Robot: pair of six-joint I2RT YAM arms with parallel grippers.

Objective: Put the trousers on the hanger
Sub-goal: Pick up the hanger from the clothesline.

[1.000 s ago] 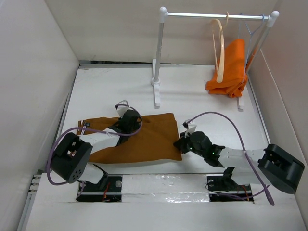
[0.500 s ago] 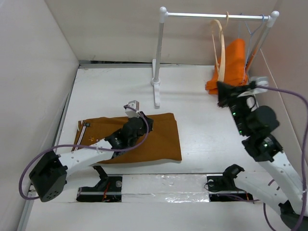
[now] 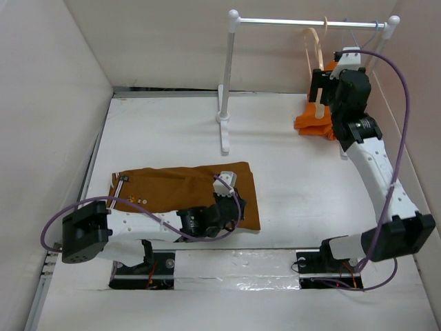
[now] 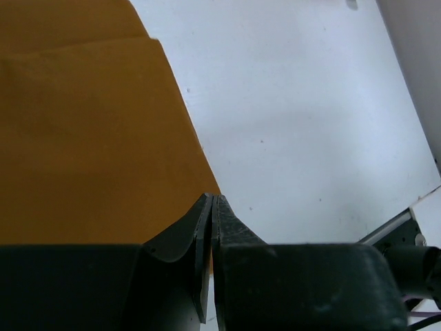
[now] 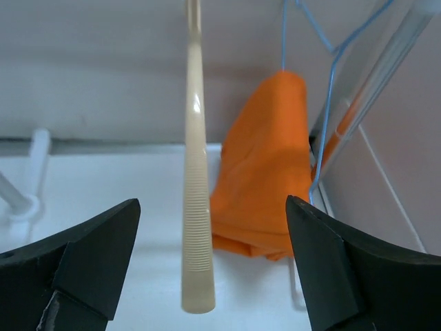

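The rust-brown trousers (image 3: 169,193) lie flat on the table's left half. My left gripper (image 3: 231,215) is low over their near right part. In the left wrist view it (image 4: 212,198) is shut, its tips right at the trousers' (image 4: 89,138) edge; I cannot tell if any cloth is pinched. The pale wooden hanger (image 3: 311,43) hangs on the rail at the back right. My right gripper (image 3: 318,86) is raised to it and stands open. In the right wrist view the hanger's ribbed arm end (image 5: 196,227) hangs between the wide-open right gripper's (image 5: 212,207) fingers, untouched.
A white clothes rack (image 3: 226,83) stands at the back with its rail (image 3: 289,21) across the top. A bright orange garment (image 5: 265,172) hangs on a thin blue wire hanger (image 5: 329,65) just right of the wooden one. Side walls close in on the table.
My right arm swung from beside the trousers up to the rail and its gripper opened. My left gripper slid across the trousers toward their near right corner.
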